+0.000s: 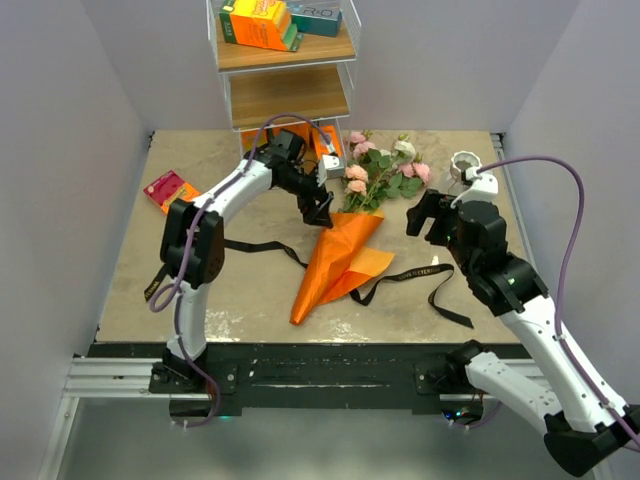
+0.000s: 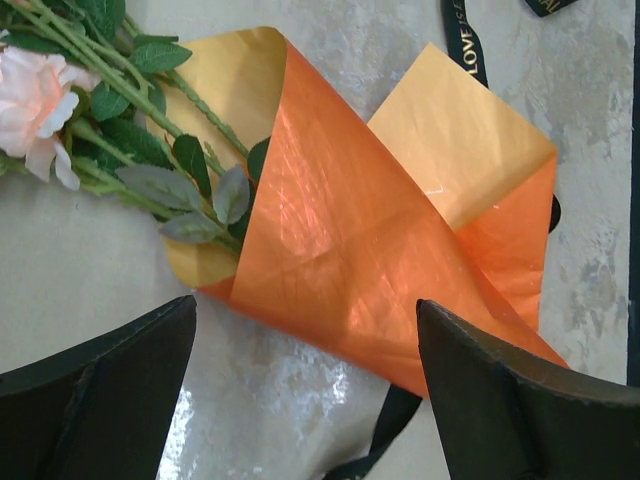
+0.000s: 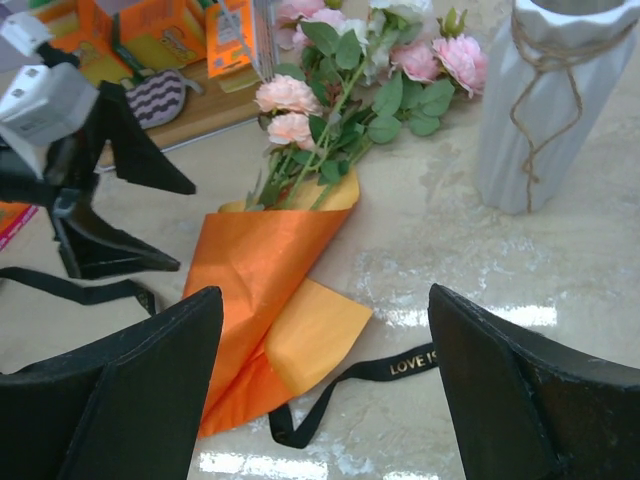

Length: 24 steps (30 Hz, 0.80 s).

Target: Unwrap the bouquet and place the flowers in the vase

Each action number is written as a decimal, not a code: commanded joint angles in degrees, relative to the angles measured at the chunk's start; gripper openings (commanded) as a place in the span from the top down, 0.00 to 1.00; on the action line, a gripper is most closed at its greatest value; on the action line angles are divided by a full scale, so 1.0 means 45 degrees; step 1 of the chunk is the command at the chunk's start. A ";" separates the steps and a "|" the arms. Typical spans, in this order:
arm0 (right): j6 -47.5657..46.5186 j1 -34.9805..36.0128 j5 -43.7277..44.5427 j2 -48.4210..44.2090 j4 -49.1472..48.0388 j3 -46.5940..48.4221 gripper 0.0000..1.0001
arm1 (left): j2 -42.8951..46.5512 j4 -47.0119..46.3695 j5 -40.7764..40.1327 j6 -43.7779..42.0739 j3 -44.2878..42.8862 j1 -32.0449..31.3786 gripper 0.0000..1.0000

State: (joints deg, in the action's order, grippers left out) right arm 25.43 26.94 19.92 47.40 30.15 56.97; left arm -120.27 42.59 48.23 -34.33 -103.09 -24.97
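The bouquet lies in the middle of the table, its orange paper [image 1: 338, 262] still rolled as a loose cone around the stems, one corner flap folded open. The flowers [image 1: 382, 170], pink, cream and peach roses, stick out of the far end of the cone. A thin black ribbon [image 1: 415, 274] trails loose on the table beside the paper. A white ribbed vase [image 1: 463, 163] with twine round its neck stands upright at the back right. My left gripper [image 1: 322, 212] hangs open just left of the cone's mouth. My right gripper [image 1: 422, 216] is open, right of the bouquet and in front of the vase [image 3: 545, 100].
A white wire shelf [image 1: 288, 92] with orange boxes [image 1: 260, 22] stands at the back centre, just behind the left gripper. A pink packet [image 1: 170, 188] lies at the left. Grey walls close in both sides.
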 commanded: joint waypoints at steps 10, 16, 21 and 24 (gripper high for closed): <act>-0.0749 -0.0029 -0.2005 0.0171 -0.2110 0.0113 0.16 | -0.2490 -0.1124 0.1120 0.0068 -0.2481 -0.0212 0.04; -0.0827 -0.0029 -0.2317 0.0170 -0.2188 0.0055 0.16 | -0.2942 -0.0579 0.0885 0.0031 -0.2697 -0.0349 0.02; -0.0710 -0.0010 -0.2630 0.0034 -0.2500 -0.0121 0.18 | -0.3098 -0.0109 0.0903 -0.0243 -0.2814 -0.0388 0.05; -0.0612 -0.0029 -0.2903 0.0014 -0.2501 -0.0258 0.18 | -0.3020 0.0359 0.1118 -0.0380 -0.3009 -0.0388 0.24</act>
State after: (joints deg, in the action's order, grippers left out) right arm 22.90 26.94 9.41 48.47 21.58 56.60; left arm -134.30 41.74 51.09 -34.22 -113.32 -26.46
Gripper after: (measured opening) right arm 0.822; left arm 0.860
